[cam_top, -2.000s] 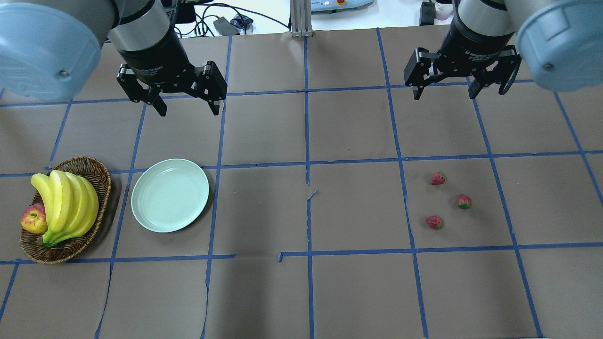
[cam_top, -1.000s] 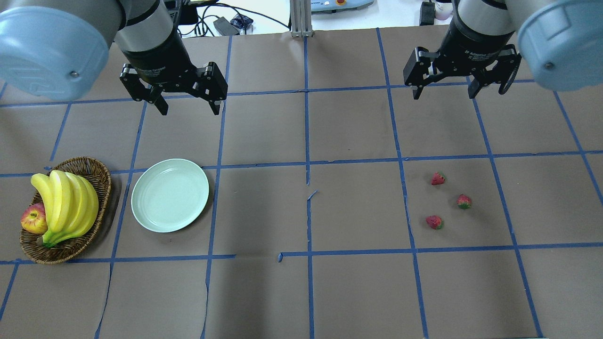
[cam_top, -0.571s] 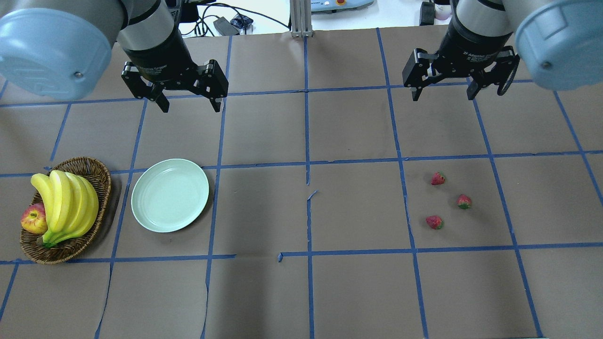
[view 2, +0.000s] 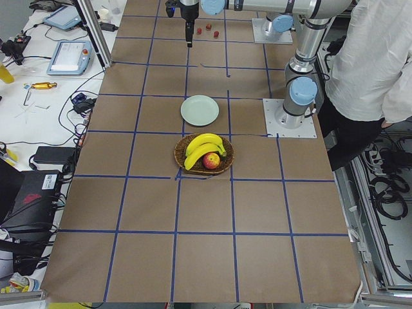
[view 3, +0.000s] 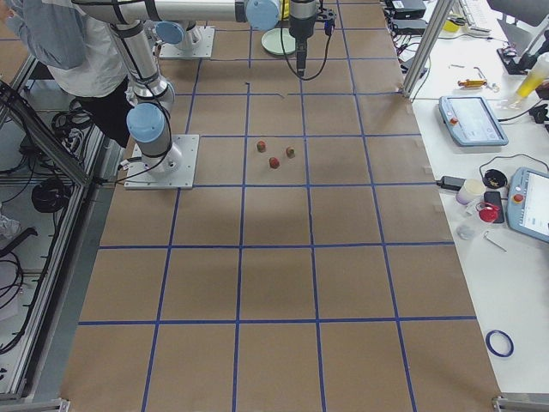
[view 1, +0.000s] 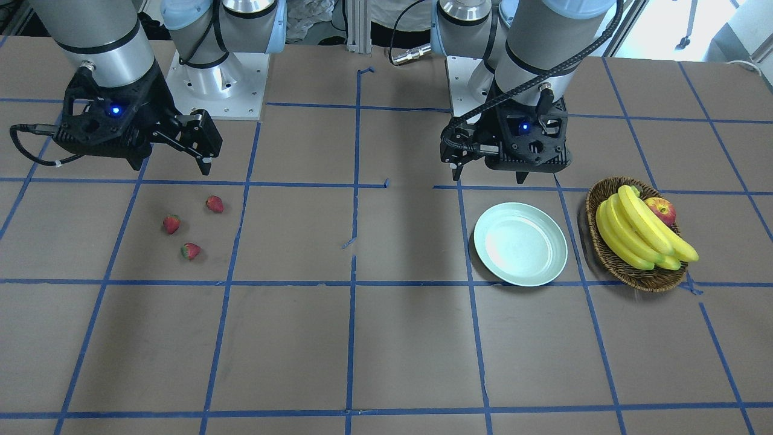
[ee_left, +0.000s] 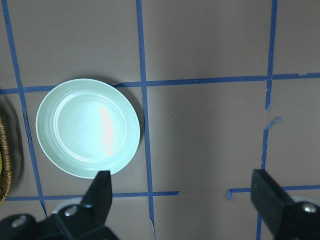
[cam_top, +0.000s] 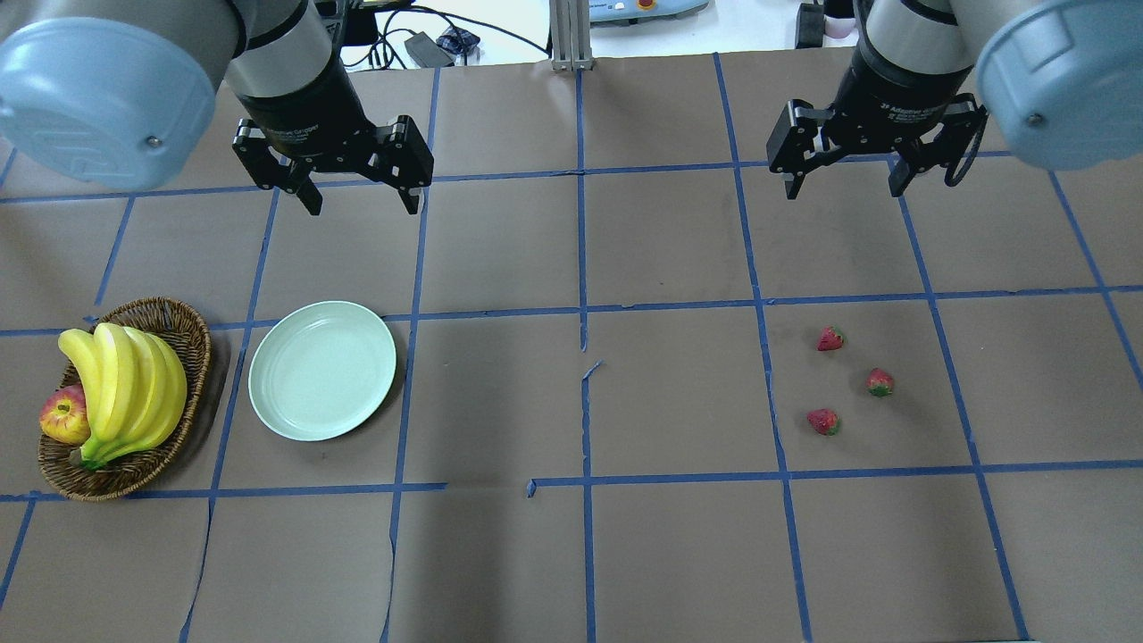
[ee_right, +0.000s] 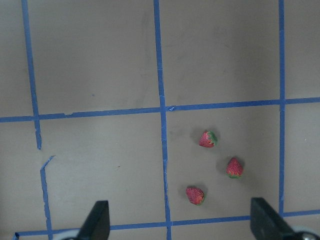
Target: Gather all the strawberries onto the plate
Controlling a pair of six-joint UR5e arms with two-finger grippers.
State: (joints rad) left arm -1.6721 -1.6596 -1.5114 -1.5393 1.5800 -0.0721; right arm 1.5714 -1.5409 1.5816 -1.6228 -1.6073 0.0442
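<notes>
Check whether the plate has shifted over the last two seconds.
No. In the overhead view the plate sits where it was, its rim just short of the vertical blue tape line on its right, the basket alongside on its left.

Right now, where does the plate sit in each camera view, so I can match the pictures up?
Front-facing: plate right of centre.
Overhead: plate left of centre.
Exterior left: plate upper middle.
Exterior right: plate at the top edge, partly hidden.
Left wrist: plate in the left half.
Right wrist: not in view.
Landmark: the wicker basket beside it, in four of these views.
</notes>
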